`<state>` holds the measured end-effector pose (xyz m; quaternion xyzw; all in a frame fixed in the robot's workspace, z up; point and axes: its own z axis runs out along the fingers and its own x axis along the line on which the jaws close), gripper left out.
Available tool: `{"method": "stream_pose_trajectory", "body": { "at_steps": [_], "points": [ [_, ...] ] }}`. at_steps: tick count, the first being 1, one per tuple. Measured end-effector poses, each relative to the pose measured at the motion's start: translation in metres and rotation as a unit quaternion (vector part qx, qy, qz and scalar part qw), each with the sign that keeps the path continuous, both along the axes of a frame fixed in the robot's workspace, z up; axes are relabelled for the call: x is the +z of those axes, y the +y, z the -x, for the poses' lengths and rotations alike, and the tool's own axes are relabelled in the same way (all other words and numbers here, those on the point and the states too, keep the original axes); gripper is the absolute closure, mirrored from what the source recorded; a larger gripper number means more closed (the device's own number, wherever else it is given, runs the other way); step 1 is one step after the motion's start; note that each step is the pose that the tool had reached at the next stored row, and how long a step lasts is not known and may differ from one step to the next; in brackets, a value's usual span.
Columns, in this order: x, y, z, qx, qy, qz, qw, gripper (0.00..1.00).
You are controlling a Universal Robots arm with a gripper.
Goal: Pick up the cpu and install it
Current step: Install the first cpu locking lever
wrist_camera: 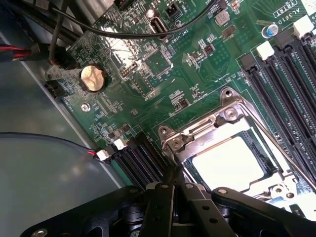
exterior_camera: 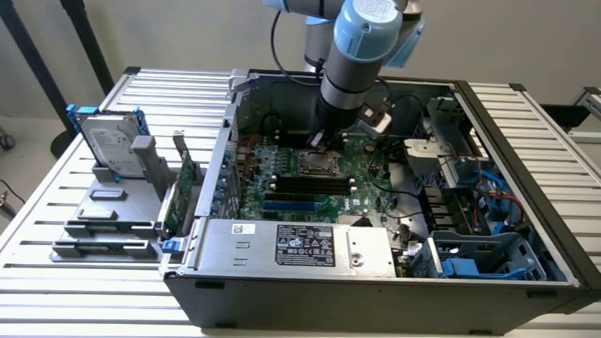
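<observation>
while the gripper [wrist_camera: 170, 197] hangs low over the motherboard [wrist_camera: 197, 79], it is shut on nothing. just past it the cpu [wrist_camera: 229, 163], pale and shiny, lies inside the socket frame [wrist_camera: 217, 123], apparently already seated. in my judgement doing this step well means keeping the chip flat and square to the frame, with no sideways drag. beside the socket run dark ram slots [wrist_camera: 291, 89]. readable writing is scant: "int_usb" by a port [wrist_camera: 157, 25]; the white label [exterior_camera: 305, 245] on the power supply [exterior_camera: 291, 246] is too small to read.
</observation>
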<state>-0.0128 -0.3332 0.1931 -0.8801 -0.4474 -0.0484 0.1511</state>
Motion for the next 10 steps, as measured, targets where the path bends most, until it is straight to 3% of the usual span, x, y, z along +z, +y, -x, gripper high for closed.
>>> {"method": "stream_pose_trajectory", "body": {
  "at_steps": [6, 10],
  "points": [
    [0.0, -0.0001, -0.0036, 0.0, 0.0, -0.0029, 1.0, 0.89],
    [0.0001, -0.0004, -0.0042, 0.001, 0.0, -0.0088, 1.0, 0.89]
  ]
}}
